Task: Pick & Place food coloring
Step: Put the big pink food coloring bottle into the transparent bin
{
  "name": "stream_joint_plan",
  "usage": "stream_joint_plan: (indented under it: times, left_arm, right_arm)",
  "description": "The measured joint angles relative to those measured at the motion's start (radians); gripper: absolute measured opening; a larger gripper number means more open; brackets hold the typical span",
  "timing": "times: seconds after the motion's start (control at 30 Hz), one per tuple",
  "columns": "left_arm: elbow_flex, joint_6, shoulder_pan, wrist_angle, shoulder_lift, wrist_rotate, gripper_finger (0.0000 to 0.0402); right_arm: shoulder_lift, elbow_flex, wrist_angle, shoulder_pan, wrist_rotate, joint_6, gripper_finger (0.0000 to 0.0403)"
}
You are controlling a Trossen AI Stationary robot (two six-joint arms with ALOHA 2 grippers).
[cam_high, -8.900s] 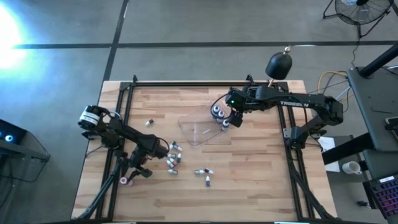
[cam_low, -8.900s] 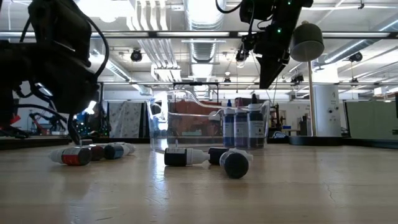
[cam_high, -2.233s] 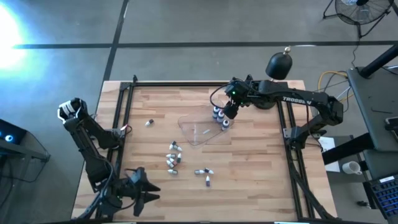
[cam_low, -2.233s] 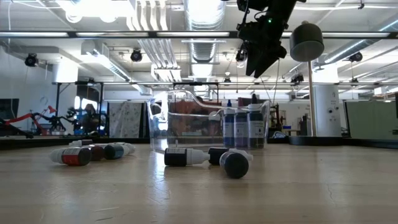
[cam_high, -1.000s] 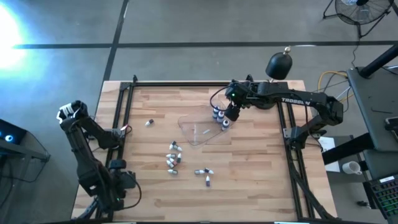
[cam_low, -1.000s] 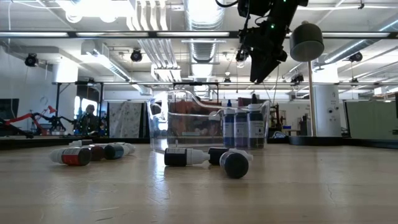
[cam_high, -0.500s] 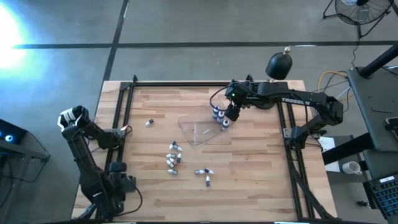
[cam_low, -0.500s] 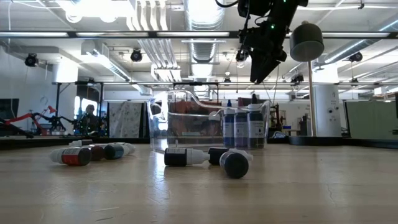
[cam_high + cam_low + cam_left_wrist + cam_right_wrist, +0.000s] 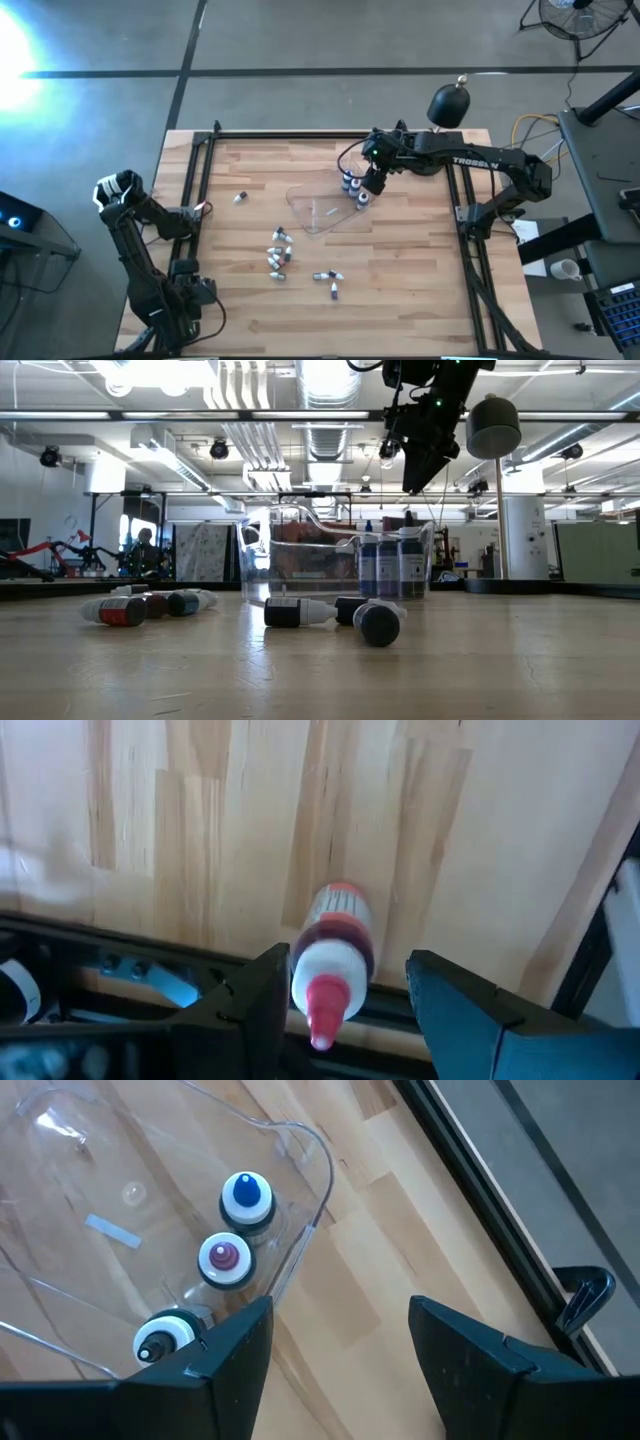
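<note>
— How many of the food coloring bottles are in?

— Three stand upright in the clear tray (image 9: 310,1155), by its wall: a blue-tipped one (image 9: 246,1195), a purple-tipped one (image 9: 224,1258) and a dark-tipped one (image 9: 165,1334). My right gripper (image 9: 335,1345) hangs just above them, fingers apart, holding nothing.

— And what's left out?

— Most of them. A cluster (image 9: 279,250) lies on its side on the table (image 9: 400,270) in front of the tray, a pair (image 9: 328,281) a little nearer the front edge, and a single one (image 9: 240,197) off toward the left. None of those are touched.

— Your left gripper?

— Down at the table's front left corner, well apart from the rest. A red bottle with a white cap and red tip (image 9: 335,945) stands upright below the fingers of my left gripper (image 9: 340,1010), right by the table's dark edge rail. The fingers stand apart above it; I can't see them pressing it, so I'd not call it held.

— So where does that put you?

— Early, I'd judge: three placed, roughly three times that to go.
</note>
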Motion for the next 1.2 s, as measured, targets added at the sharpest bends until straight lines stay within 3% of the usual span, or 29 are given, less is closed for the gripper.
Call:
stream_joint_plan:
  times: [0.77, 1.2]
  left_arm:
    - [-0.094, -0.025, -0.020, 0.061, -0.001, 0.052, 0.0177]
    - [-0.064, -0.044, -0.020, 0.054, -0.003, 0.070, 0.0173]
  right_arm:
    - [0.000, 0.000, 0.001, 0.000, -0.001, 0.005, 0.0228]
    - [0.000, 0.000, 0.018, 0.000, -0.001, 0.007, 0.0228]
